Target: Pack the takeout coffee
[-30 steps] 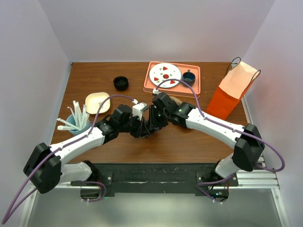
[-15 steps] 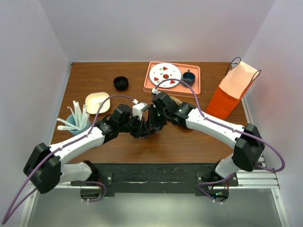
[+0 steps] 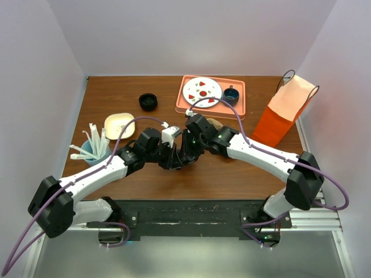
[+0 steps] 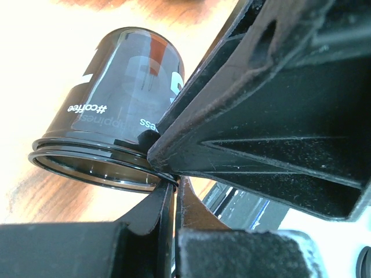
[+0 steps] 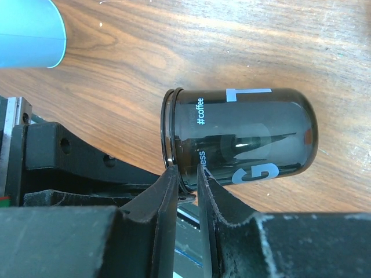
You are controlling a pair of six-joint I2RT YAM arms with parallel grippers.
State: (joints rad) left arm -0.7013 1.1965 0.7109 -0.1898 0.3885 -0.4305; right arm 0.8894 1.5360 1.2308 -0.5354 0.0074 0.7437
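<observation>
coffee cup (image 4: 116, 110), small, dark brown-black and glossy with white "#coffee" lettering, is caught between both sets of jaws over the brown wooden desk (image 5: 174, 46). left jaws are pressed together on the cup's rim wall. right jaws straddle the same rim from the opposite side with a narrow gap between them; whether they pinch it i cannot tell. a light blue cup (image 5: 29, 29) sits apart, off to one side of the right jaws, and an orange paper bag (image 3: 284, 113) stands well apart from both
</observation>
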